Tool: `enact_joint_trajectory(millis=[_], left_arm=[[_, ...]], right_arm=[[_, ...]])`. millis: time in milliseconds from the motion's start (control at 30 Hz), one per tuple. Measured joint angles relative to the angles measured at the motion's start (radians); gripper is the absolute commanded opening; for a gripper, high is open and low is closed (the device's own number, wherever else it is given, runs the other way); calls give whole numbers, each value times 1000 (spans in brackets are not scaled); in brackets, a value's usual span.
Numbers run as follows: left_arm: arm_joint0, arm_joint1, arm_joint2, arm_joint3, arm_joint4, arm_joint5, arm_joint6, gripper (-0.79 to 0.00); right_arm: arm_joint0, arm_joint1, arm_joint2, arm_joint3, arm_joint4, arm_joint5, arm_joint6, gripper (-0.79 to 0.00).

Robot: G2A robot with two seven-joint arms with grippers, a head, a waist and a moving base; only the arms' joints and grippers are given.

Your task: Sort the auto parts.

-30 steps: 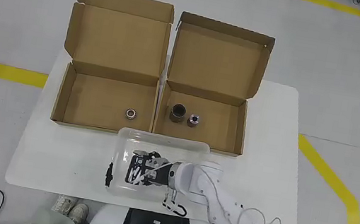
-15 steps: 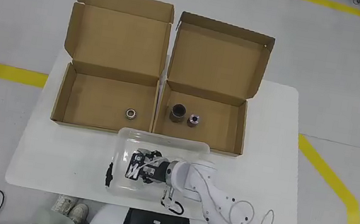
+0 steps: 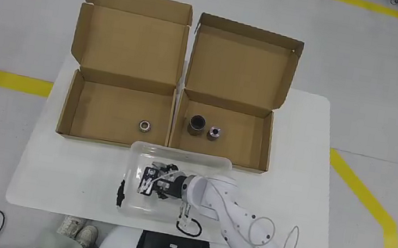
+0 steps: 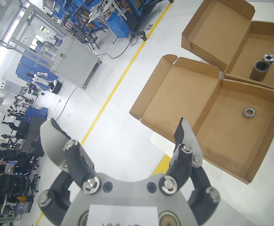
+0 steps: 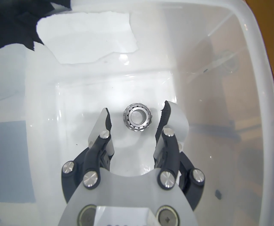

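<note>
A steel roller bearing [image 5: 137, 119] lies on the floor of the clear plastic bin [image 3: 178, 156]. My right gripper [image 5: 136, 119] is down inside the bin, open, with the bearing between its fingertips [image 5: 108, 119] and a gap on each side. In the top view the right gripper [image 3: 150, 182] is at the bin's left half. My left gripper [image 4: 115, 134] is open and holds nothing; it hangs high off the table's left side, over the floor. The left cardboard box [image 3: 77, 116] holds one bearing [image 3: 145, 125]. The right box [image 3: 257, 154] holds a dark sleeve [image 3: 197, 124] and a small metal bushing [image 3: 215, 132].
Both boxes stand with lids open at the back of the white table [image 3: 299, 141], right behind the bin. A black object [image 3: 121, 193] sits at the bin's left outer edge. White paper [image 5: 90, 38] lies under the bin's left side.
My right gripper has shifted slightly toward the back of the bin, further over the bearing. Nothing else moved.
</note>
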State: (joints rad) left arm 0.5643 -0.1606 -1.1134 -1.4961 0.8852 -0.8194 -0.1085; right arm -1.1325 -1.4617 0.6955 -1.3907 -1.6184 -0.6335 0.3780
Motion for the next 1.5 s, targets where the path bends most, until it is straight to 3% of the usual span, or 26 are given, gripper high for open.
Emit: enact_joint_trajectory(millis=[100, 167, 267, 333, 833, 1200, 1500], left_arm=[[0, 0, 0, 0, 0, 0, 0, 0], [0, 0, 0, 0, 0, 0, 0, 0], [0, 0, 0, 0, 0, 0, 0, 0], [0, 0, 0, 0, 0, 0, 0, 0], [0, 0, 0, 0, 0, 0, 0, 0], [0, 0, 0, 0, 0, 0, 0, 0], [0, 0, 0, 0, 0, 0, 0, 0]], right_arm=[[9, -3, -9, 7, -6, 8, -2, -425], [15, -5, -16, 12, -9, 14, -2, -483], [22, -8, -24, 21, -10, 22, 0, -610], [26, -10, -30, 26, -15, 29, 4, -779], [-20, 7, -2, -67, -69, 95, -5, -785], [-150, 59, 140, -178, 5, 72, -262, -785], [-153, 73, 185, -170, 78, 30, -503, -785]])
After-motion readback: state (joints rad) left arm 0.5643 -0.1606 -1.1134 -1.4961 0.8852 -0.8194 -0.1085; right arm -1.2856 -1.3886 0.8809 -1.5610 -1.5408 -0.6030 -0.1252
